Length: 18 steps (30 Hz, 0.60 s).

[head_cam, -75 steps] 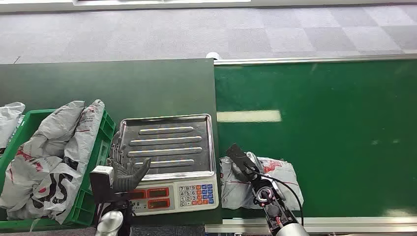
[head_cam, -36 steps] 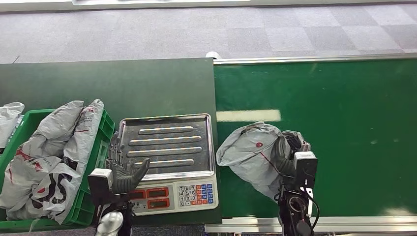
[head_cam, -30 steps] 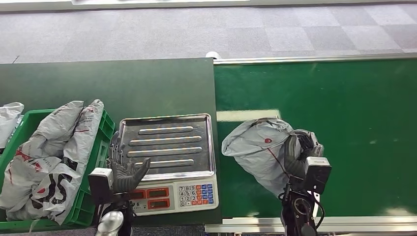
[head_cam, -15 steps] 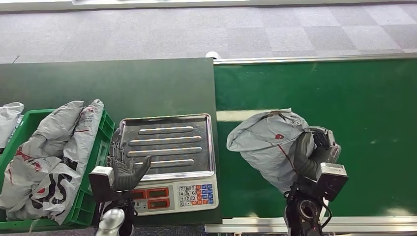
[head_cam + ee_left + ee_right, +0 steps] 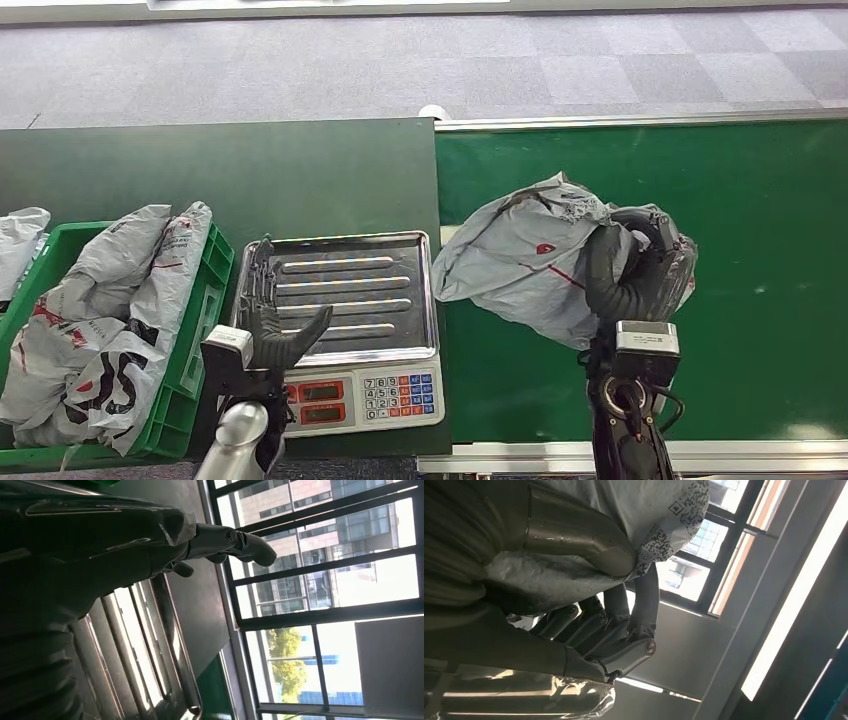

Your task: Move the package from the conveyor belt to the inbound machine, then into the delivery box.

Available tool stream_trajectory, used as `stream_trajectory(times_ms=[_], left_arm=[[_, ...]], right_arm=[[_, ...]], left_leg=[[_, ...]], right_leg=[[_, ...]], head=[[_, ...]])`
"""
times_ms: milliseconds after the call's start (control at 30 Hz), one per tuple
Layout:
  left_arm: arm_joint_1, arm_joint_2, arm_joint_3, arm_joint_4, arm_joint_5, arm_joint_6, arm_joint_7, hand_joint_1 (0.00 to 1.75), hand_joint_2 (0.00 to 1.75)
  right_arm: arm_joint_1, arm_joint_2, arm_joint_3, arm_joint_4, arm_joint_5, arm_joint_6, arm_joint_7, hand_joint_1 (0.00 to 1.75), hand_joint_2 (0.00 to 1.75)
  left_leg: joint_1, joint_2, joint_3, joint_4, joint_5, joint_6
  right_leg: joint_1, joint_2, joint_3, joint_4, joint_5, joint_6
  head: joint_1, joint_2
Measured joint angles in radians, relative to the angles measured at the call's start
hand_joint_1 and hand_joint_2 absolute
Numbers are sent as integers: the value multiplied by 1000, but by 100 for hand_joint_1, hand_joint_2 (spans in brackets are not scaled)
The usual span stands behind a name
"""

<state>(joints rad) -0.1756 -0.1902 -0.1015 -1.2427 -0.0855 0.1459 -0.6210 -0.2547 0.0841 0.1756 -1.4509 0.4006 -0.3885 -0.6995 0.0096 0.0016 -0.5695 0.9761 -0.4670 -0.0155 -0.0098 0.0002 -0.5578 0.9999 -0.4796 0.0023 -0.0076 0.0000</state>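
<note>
Head view, centre right: the grey package (image 5: 545, 265) hangs in my right hand (image 5: 635, 270), fingers wrapped tight, above the conveyor belt (image 5: 750, 250). Slick plastic could slip before reaching the scale (image 5: 345, 290), where my left hand (image 5: 275, 325) waits, fingers spread, empty.

Grey carpet-tile floor (image 5: 400, 70) is stretching out past the tables, a dark green tabletop (image 5: 220, 175) is sitting alongside, and sunlit buildings are showing through big dark-framed windows (image 5: 320, 580)
</note>
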Motion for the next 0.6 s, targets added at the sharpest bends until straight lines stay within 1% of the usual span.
stream_trajectory(times_ms=[167,233,433,600], left_arm=[[-95,13,-27,24,26,-7,12,0,175],[-119,17,-29,35,44,-9,9,0,175],[-129,28,-30,43,64,-5,-3,0,175],[-129,33,-30,43,65,-5,-5,0,175]], right_arm=[[-87,-1,-9,10,25,18,8,175,175],[-122,-2,-10,22,43,31,14,175,175],[-209,0,-5,68,102,66,42,175,175],[-236,2,-4,91,106,69,45,175,175]], left_leg=[[0,0,0,0,0,0],[0,1,0,0,0,0],[0,0,0,0,0,0],[0,0,0,0,0,0]], right_leg=[[0,0,0,0,0,0],[0,0,0,0,1,0],[0,0,0,0,0,0],[0,0,0,0,0,0]], head=[[0,0],[0,0],[0,0],[0,0]])
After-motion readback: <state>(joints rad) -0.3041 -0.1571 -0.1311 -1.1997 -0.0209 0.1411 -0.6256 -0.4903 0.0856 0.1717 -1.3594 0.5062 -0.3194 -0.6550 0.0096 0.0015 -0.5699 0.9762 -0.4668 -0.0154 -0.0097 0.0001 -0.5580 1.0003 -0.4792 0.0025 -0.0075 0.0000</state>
